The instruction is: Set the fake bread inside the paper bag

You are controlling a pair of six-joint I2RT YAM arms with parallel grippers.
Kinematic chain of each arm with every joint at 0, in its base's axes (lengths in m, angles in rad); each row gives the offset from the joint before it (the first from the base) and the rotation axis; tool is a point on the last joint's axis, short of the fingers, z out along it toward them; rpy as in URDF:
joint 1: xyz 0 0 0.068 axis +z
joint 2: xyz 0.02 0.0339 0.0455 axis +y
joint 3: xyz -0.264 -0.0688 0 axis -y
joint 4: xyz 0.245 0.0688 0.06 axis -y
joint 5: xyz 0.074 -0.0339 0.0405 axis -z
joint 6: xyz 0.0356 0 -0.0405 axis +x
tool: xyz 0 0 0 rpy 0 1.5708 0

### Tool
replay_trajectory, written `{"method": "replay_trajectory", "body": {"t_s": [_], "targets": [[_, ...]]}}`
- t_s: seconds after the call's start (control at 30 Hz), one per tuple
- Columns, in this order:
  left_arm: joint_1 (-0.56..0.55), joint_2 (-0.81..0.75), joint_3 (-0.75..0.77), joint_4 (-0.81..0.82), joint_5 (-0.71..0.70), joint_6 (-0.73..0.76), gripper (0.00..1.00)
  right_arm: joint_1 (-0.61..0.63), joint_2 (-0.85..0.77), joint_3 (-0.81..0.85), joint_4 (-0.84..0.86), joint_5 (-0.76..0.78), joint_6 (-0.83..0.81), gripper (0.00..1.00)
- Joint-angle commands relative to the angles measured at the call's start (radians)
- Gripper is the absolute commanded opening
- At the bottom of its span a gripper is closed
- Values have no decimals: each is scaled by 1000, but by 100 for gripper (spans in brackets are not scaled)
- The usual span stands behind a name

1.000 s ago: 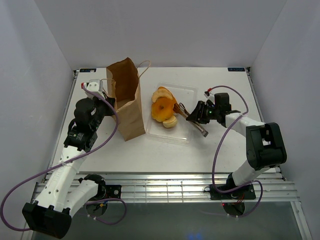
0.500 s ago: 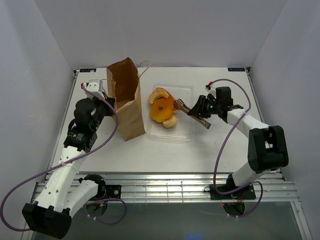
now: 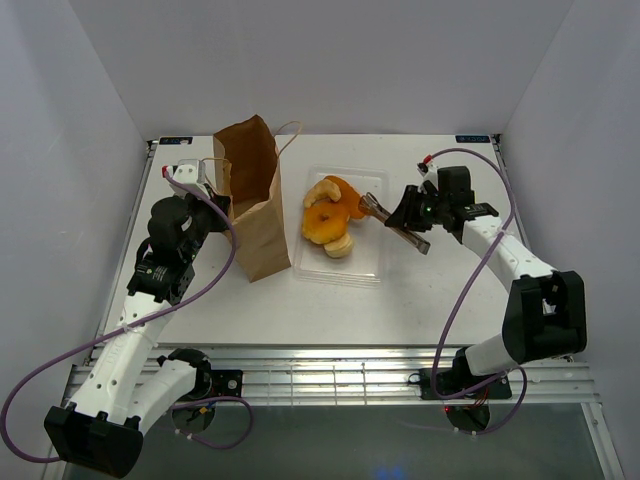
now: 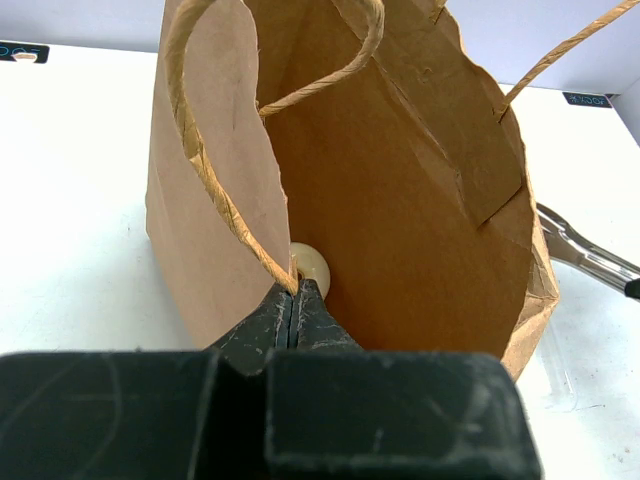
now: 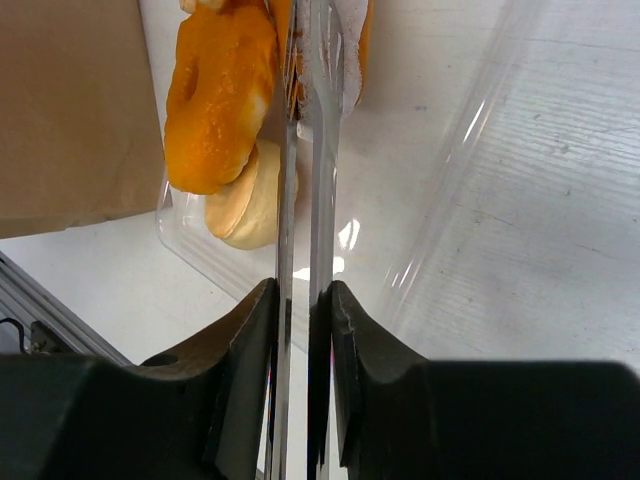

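Observation:
The brown paper bag [image 3: 250, 195] stands upright at the left, its mouth open. My left gripper [image 3: 222, 205] is shut on the bag's near rim by a string handle [image 4: 296, 300]. A pale cream roll [image 4: 312, 268] shows inside the bag [image 4: 400, 200]. My right gripper [image 3: 412, 212] is shut on thin metal tongs [image 3: 392, 220], whose tips pinch an orange pastry [image 3: 346, 196] over the clear tray [image 3: 372, 262]. An orange ring doughnut [image 3: 320, 226] and a cream roll [image 3: 340, 245] lie in the tray. The right wrist view shows my right gripper [image 5: 300, 300], the tongs [image 5: 305, 180], doughnut [image 5: 220, 100] and roll [image 5: 250, 205].
White walls close in the table on the left, back and right. The tray's raised clear rim [image 5: 480, 150] runs beside the tongs. The bag's side [image 5: 70, 110] stands just left of the tray. A metal rail runs along the table's near edge [image 3: 330, 370].
My right gripper has moved back and to the right with the tongs, drawing an orange pastry up off the pile. The left arm and bag have not moved.

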Motion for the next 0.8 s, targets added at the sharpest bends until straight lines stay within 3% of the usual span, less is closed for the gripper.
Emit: {"method": "replay_trajectory", "body": {"t_s": [0.0,0.2,0.77], "targets": [[-5,-16,-2,-5,11,2,0,-1,-55,59,-21,38,-38,13],[-5,-12,-3,-5,9,1,0,-12,-103,85,-75,62,-58,8],[-5,-19,-6,-3,-14,10,0,-27,-226,177,-239,138,-121,8]]}}
